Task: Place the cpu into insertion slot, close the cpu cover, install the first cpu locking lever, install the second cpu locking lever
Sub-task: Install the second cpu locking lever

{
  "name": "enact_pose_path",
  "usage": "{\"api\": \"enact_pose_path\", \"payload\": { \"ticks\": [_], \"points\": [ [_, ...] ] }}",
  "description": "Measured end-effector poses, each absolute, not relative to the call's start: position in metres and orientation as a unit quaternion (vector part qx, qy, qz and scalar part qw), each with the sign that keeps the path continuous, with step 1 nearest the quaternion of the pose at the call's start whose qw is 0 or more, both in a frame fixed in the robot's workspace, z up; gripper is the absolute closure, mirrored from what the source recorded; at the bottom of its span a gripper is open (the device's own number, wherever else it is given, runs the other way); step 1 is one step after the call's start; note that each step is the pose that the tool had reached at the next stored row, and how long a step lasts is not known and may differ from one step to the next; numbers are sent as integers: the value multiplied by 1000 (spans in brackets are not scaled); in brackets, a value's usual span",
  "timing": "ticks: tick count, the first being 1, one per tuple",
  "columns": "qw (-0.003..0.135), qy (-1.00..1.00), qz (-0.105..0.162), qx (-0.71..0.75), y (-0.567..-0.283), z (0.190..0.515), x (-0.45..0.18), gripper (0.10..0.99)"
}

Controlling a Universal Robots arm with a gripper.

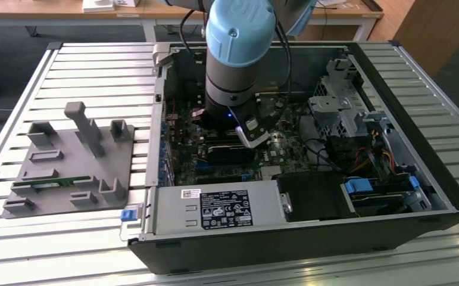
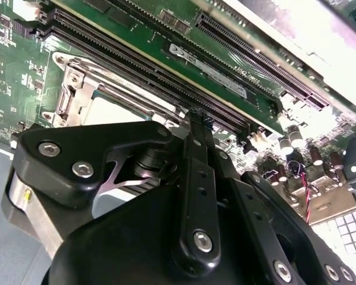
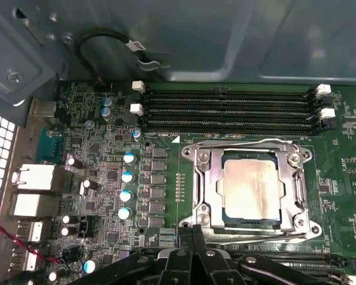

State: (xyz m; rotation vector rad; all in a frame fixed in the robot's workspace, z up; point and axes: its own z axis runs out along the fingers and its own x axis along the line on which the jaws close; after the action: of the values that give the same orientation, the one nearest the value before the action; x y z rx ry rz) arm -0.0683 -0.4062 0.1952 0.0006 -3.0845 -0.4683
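Observation:
In the first wrist view the cpu (image 3: 252, 189), a pale silvery square, lies flat in the insertion slot (image 3: 197, 196) on the green board. The silver cpu cover (image 3: 205, 178) lies down around it, and the chip shows through its window. Thin wire levers run along two sides of the socket (image 3: 249, 142). My gripper (image 3: 190, 233) is shut with nothing between its fingers. Its tips are at the socket's edge, beside one corner of the cover. In the second wrist view the gripper (image 2: 196, 116) hangs just over the socket frame (image 2: 77, 89). In the exterior view the arm (image 1: 233, 71) reaches down into the open computer case.
Long black memory slots (image 3: 225, 107) run beside the socket, with capacitors (image 3: 127, 178) and rear ports (image 3: 32, 178) further off. A silver power supply (image 1: 213, 208) and a drive cage (image 1: 340, 110) crowd the case. A grey fixture plate (image 1: 70, 161) lies at the exterior view's left.

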Motion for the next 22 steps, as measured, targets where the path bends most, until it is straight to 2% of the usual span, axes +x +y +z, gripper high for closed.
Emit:
{"api": "enact_pose_path", "payload": {
  "ticks": [22],
  "points": [
    [11,-987,-163,0,-406,189,-71,980]
  ]
}}
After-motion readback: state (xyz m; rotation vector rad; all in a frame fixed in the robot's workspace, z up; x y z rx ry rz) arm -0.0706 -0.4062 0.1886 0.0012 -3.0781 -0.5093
